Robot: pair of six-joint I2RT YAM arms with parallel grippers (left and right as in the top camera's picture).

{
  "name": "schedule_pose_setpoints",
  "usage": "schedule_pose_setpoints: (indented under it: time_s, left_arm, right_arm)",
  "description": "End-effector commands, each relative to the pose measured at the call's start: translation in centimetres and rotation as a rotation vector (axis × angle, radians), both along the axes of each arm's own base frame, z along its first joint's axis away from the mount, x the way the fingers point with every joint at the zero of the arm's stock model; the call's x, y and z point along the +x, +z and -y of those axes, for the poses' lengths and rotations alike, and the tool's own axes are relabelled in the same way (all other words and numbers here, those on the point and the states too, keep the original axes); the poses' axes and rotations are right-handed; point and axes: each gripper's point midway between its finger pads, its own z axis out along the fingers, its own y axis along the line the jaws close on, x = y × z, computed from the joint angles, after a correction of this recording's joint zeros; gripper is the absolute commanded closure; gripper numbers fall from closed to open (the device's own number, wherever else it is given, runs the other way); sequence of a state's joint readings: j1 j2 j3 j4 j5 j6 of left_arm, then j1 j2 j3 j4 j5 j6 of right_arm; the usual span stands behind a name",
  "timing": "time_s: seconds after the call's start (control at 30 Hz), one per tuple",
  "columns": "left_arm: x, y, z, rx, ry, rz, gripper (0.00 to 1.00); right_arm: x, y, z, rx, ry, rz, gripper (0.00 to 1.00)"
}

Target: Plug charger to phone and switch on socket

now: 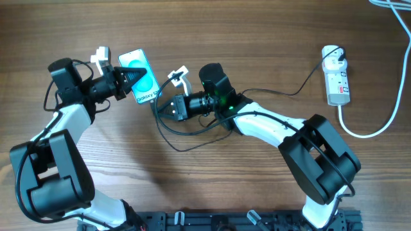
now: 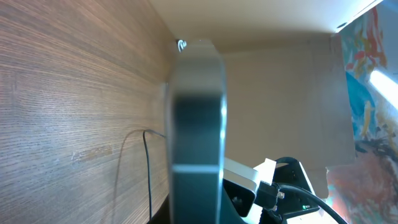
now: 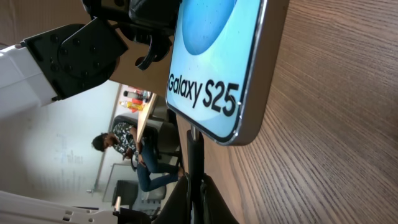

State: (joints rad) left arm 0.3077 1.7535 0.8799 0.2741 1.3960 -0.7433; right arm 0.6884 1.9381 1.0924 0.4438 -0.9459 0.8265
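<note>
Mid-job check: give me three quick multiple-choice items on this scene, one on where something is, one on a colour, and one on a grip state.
1. In the overhead view, where is the socket?
A. between the phone and the left arm
B. at the far right of the picture
C. under the left arm

2. What colour is the thick cable leaving the socket?
A. red
B. black
C. white

3. How do the left fingers stand?
A. shut on the phone
B. open above the phone
C. shut on the socket

Answers:
1 B: it lies far to the right, well away from the phone.
2 C: it loops white toward the right edge.
3 A: they close over the phone's screen, and the left wrist view shows the phone edge-on right in front of the camera.
</note>
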Motion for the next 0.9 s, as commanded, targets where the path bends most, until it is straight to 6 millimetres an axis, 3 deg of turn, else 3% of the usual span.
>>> schedule_pose_setpoints:
  time_s: [0.0,0.67,0.87]
  left_arm:
    - [-0.9,1.5,0.6,-0.028,-0.063,0.038,0.96]
    - [-0.6,1.2,0.5,-0.017,-0.045,0.033,0.96]
    - [-0.3,1.0,0.3,-0.003,-0.026,0.033,0.96]
  right_arm:
    - [1.0,0.0,0.3,0.000,-0.041,0.001,0.96]
    - [-0.1,0.3,0.3,0.013,0.014,-0.052,0.96]
    - [-1.7,-0.3,2.0,0.023,0.148,-0.020,0.96]
